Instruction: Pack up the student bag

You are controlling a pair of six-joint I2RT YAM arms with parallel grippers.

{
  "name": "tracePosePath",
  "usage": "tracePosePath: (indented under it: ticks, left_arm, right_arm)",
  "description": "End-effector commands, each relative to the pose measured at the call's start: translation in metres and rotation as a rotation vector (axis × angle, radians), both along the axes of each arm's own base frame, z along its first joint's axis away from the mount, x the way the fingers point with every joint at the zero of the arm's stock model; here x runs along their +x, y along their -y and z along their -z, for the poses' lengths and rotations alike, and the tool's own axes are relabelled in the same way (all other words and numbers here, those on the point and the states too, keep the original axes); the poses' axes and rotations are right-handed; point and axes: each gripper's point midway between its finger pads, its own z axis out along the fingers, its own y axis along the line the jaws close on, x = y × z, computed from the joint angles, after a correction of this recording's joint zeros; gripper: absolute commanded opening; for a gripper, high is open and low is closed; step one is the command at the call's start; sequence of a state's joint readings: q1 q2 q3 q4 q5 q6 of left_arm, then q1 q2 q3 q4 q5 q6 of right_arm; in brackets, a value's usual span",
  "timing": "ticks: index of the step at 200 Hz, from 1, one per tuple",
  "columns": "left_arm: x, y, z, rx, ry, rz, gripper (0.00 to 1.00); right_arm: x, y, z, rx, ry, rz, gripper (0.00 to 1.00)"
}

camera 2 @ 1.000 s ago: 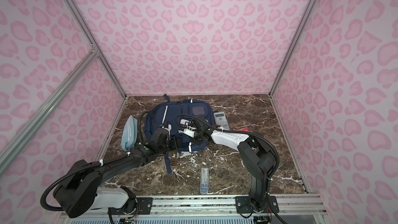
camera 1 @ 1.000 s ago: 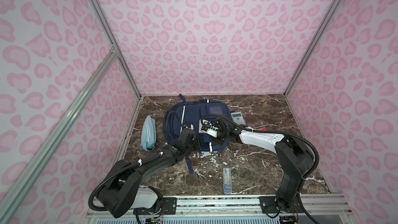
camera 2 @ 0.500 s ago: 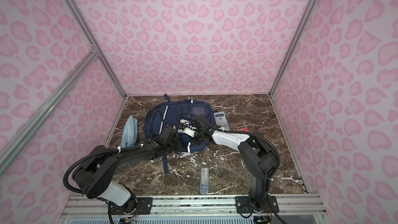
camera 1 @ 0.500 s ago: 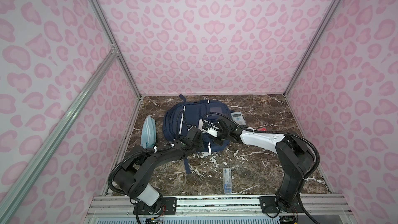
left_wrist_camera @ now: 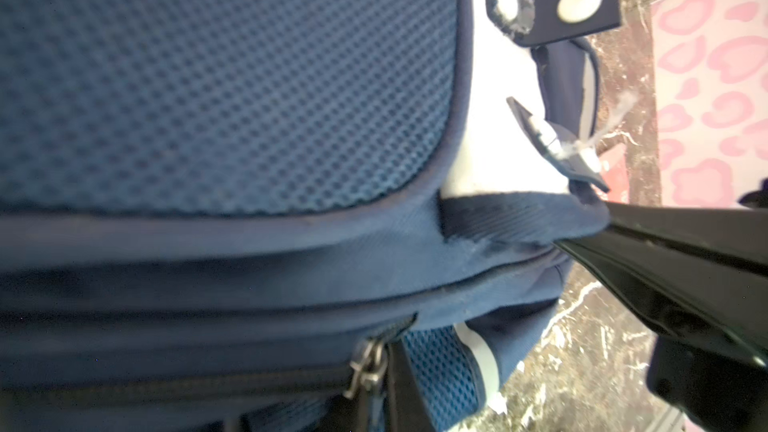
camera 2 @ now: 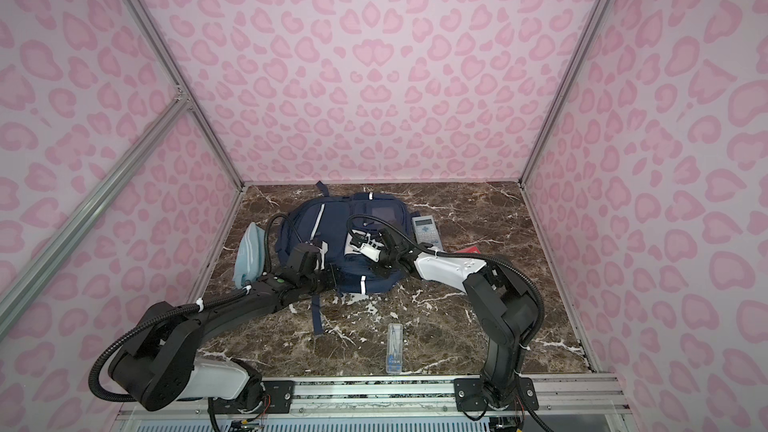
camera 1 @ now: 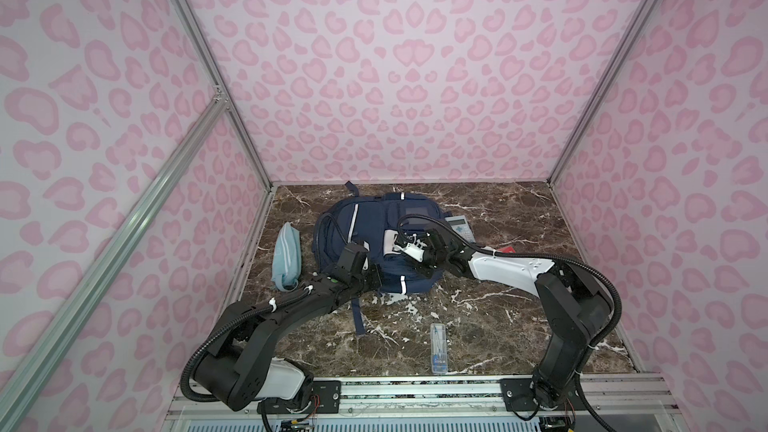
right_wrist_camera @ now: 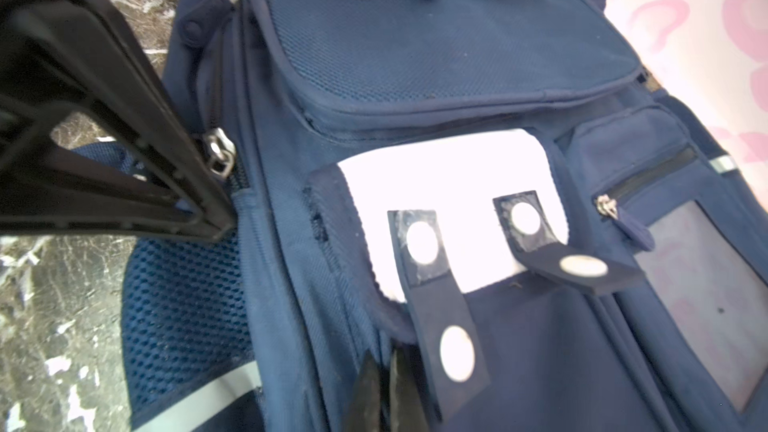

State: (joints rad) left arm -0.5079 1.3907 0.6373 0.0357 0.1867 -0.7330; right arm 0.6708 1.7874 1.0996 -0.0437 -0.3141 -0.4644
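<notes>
The student bag, a navy backpack with white stripes, lies flat at the back middle of the marble table. My left gripper is at its near left corner, shut on the metal zip pull of a side zip. My right gripper is shut on a fold of the bag's front fabric, just beside the white patch and its snap straps. The pinched fabric is drawn to a point.
A light-blue pencil pouch lies left of the bag by the wall. A grey calculator and a red item lie to its right. A clear geometry case sits near the front edge.
My left gripper has moved left along the bag's near edge and shut on the zip pull. The right gripper has kept its hold in place.
</notes>
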Motion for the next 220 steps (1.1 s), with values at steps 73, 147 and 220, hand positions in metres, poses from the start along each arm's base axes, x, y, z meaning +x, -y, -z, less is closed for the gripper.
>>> tracePosePath:
  ticks: [73,147,220]
  left_arm:
    - [-0.003,0.015,-0.04,-0.081,0.037,0.022,0.03]
    - [0.002,0.018,-0.044,-0.105,0.036,0.013,0.03]
    - [-0.017,0.032,-0.076,-0.207,0.012,0.108,0.03]
  right_arm:
    - [-0.042,-0.042,0.008,0.031,0.011,-0.059,0.62]
    - [-0.061,-0.036,-0.008,0.142,-0.114,-0.018,0.72]
    - [-0.034,-0.043,0.013,-0.006,0.017,0.132,0.5]
